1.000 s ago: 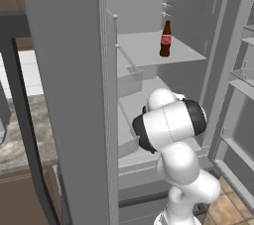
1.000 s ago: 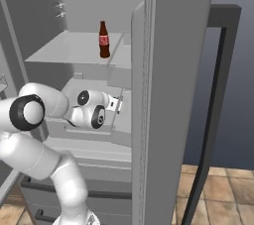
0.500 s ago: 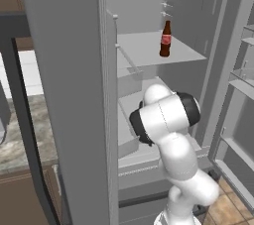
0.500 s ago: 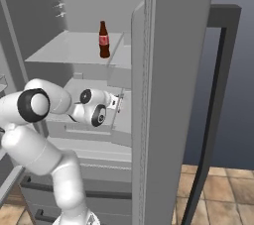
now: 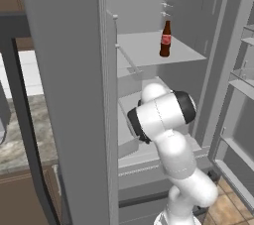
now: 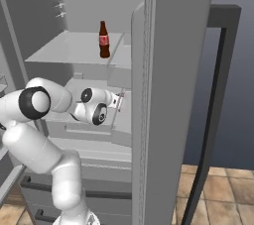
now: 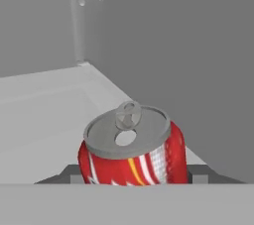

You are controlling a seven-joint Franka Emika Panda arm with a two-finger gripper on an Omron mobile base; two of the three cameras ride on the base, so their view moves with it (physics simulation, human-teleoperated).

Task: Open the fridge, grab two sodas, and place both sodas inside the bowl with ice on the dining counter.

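Inside the open fridge [image 5: 74,70], on the middle shelf, we have our hand reached in low, and the red can [image 7: 133,152] with its silver top and pull tab sits upright right in front of the hand camera, near the shelf's far right corner where the back wall meets the right wall. Our gripper [image 7: 133,177] sits around it: in the hand view a dark finger tip [image 7: 67,175] peeks out just beside the can's left flank and another just beside its right flank, so the can stands between the jaws. We cannot tell whether the pads press on it or stand a hair off, so we cannot say that it is held.

From the right base view our wrist [image 6: 95,107] lies over the middle shelf, pointing toward the right wall of the compartment, with the white elbow joint near the camera on the left. From the left base view our arm [image 5: 163,120] rises at the lower right and blocks most of that shelf.

On the shelf above, the cola bottle [image 5: 166,39] stands upright with its red label facing out, well apart from our hand; in the right base view the same bottle is near that shelf's front right edge. One fridge door [image 6: 173,95] hangs open at the right of that view, its long dark handle [image 6: 211,120] beyond it.
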